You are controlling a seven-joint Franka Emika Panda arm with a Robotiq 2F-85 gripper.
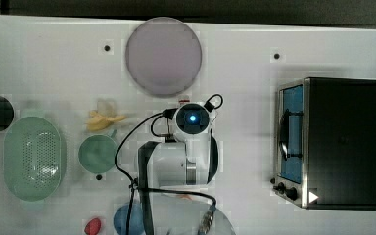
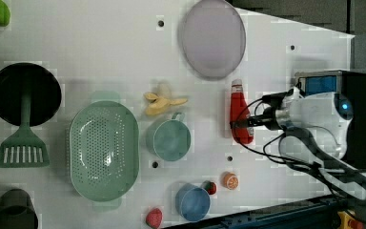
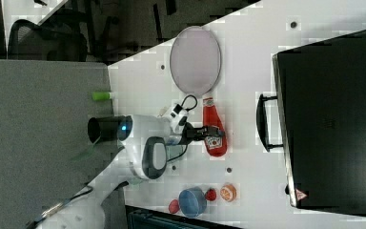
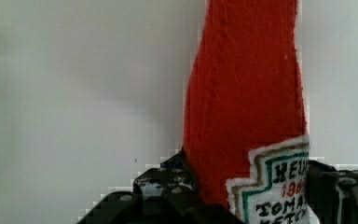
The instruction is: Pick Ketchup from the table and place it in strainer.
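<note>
The ketchup (image 2: 240, 114) is held just above the white surface (image 2: 100, 52) below the lilac plate (image 2: 213, 38), looking light, slightly squeezable and smooth-sided, so the hand (image 2: 246, 122), closed across its labelled belly, seems sensibly placed.

A lilac round plate (image 2: 212, 38) lies at twelve o'clock on the white table (image 2: 100, 47). A peeled banana (image 2: 163, 103) sits just above a green cup (image 2: 169, 139). At six o'clock stand a blue cup (image 2: 192, 202), two strawberries (image 2: 154, 217) and an orange half (image 2: 230, 180). A black pan (image 2: 25, 94) and green spatula (image 2: 22, 143) lie at nine o'clock, a toaster oven (image 1: 340, 143) at three.
</note>
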